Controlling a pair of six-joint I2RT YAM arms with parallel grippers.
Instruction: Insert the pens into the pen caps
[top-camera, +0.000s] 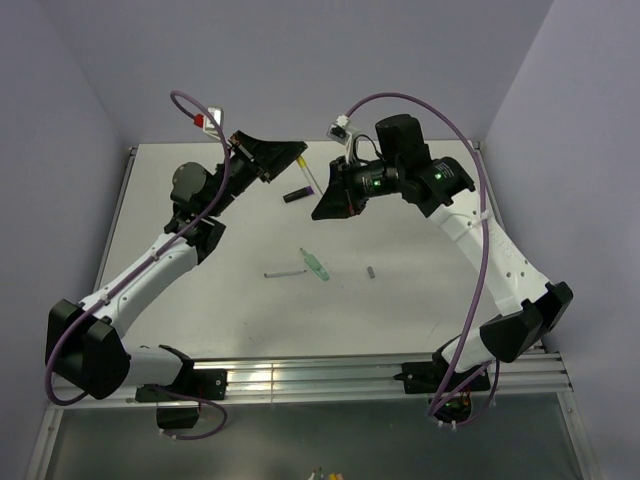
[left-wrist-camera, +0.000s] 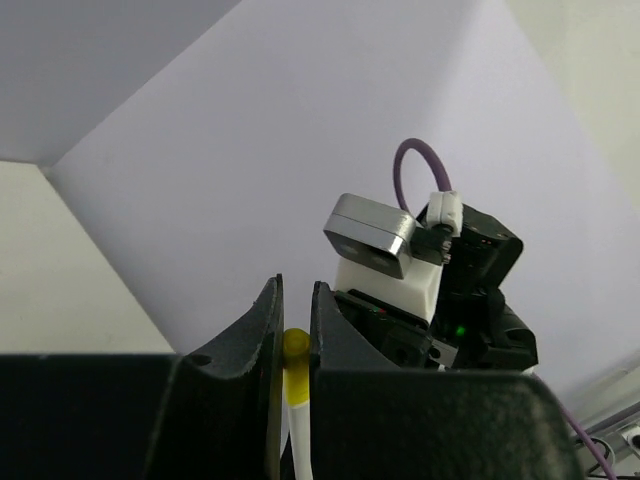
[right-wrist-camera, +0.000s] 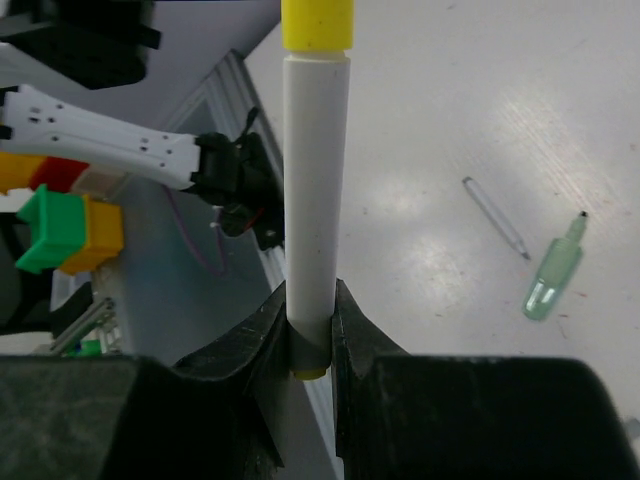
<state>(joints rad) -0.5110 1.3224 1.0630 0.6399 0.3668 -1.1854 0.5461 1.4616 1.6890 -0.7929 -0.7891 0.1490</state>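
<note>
The pale yellow-white pen (top-camera: 308, 174) hangs in the air between my two grippers, above the far part of the table. My left gripper (top-camera: 296, 152) is shut on the yellow cap (left-wrist-camera: 295, 346), which sits on the pen's end (left-wrist-camera: 298, 430). My right gripper (right-wrist-camera: 311, 310) is shut on the pen's other end (right-wrist-camera: 315, 190); the yellow cap (right-wrist-camera: 317, 24) shows at the far end. On the table lie the black pen with a purple end (top-camera: 297, 195), the green pen (top-camera: 316, 264), the grey-white pen (top-camera: 285, 272) and the grey cap (top-camera: 371, 271).
The green pen (right-wrist-camera: 553, 278) and the grey-white pen (right-wrist-camera: 495, 217) lie below the right wrist. The right arm's wrist camera (left-wrist-camera: 372, 235) is close in front of the left gripper. The table's metal rail (top-camera: 300, 375) runs along the near edge.
</note>
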